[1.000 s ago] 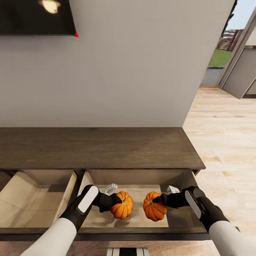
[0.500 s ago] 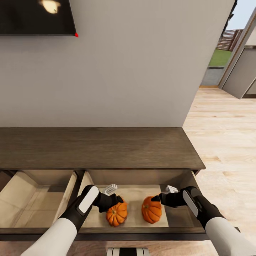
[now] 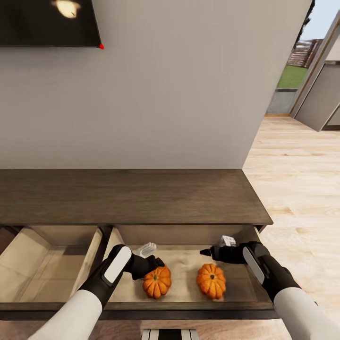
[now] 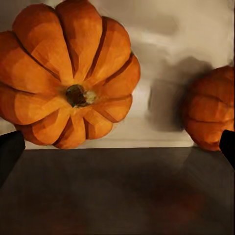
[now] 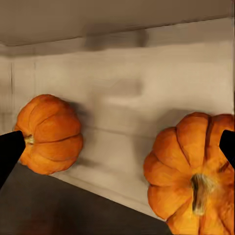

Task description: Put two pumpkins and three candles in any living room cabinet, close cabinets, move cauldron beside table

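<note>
**Both pumpkins sitting in the open drawer**

So the cabinet (image 3: pixel 137 196) has its right drawer (image 3: pixel 236 288) pulled out, and both pumpkins are on its pale floor. The left pumpkin (image 3: pixel 157 282) sits just beside the left gripper (image 3: pixel 158 262), whose dark tips hang right above it. In the left wrist view that same pumpkin (image 4: pixel 68 73) is stem toward the camera, with the fingertips (image 4: pixel 11 149) showing at both edges, spread wide and not touching it.

The right pumpkin (image 3: pixel 211 281) is upright, stem up, near the drawer's front wall. The right gripper (image 3: pixel 206 252) hovers above and a bit behind it, clear of it. The right wrist view shows this pumpkin (image 5: pixel 193 193) close and the other one (image 5: pixel 49 134) further off, with the fingertips (image 5: pixel 10 152) wide apart, holding nothing.

The two pumpkins are apart, bare drawer floor between them. The left drawer (image 3: pixel 47 264) next door is also open. Light wood floor (image 3: pixel 297 179) off to the right, and a dark TV (image 3: pixel 47 21) on the wall up top.
</note>
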Tool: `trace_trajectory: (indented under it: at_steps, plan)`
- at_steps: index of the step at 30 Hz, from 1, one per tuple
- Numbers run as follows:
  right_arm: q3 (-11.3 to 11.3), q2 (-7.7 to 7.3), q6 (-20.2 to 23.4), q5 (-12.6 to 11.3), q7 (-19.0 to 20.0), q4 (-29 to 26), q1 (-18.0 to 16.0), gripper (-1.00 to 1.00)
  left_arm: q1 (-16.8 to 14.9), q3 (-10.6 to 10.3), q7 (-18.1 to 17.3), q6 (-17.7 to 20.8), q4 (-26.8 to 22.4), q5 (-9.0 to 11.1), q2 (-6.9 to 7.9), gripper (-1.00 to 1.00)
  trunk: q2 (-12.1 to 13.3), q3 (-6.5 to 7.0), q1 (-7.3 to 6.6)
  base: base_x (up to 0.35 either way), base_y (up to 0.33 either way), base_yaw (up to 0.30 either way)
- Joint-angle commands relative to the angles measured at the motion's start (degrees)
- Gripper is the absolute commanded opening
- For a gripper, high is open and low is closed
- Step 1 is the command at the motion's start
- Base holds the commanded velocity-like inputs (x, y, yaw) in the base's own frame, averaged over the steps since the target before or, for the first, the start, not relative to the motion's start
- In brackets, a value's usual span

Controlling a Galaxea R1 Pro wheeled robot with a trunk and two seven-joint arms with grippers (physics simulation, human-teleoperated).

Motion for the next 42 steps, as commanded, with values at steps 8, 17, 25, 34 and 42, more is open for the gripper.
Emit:
trace_trajectory:
  at_steps: [8,17,25,34,42]
  plan:
    - [-0.26,-1.21,0.30,0.27,0.13,-17.98,6.44,1.00,3.52,-3.84,2.29,-1.97,-14.74,0.48,0.29,1.00,-0.02,-0.05,0.00,-0.175,0.000,0.000]
    - [-1.13,-3.19,8.08,6.88,0.23,-37.10,12.88,1.00,4.05,-5.95,6.85,-0.59,-26.44,0.61,-0.23,1.00,-0.02,-0.05,0.00,-0.066,0.000,0.000]
    - [-14.18,-6.56,11.06,6.96,7.21,-47.33,16.26,1.00,5.96,-7.48,7.26,1.98,-40.21,0.58,-0.02,1.00,-0.02,-0.05,0.00,-0.089,0.000,0.000]
    - [-24.48,-9.86,5.05,7.03,22.28,-48.12,17.61,1.00,8.54,-11.95,12.61,2.11,-47.61,0.58,-0.32,1.00,-0.02,-0.05,0.00,-0.321,0.012,0.000]
    - [-24.52,-9.45,3.37,7.08,22.30,-48.15,17.84,1.00,8.59,-11.78,12.90,1.86,-47.84,0.82,-0.26,1.00,-0.02,0.38,0.00,-0.200,0.048,-0.046]
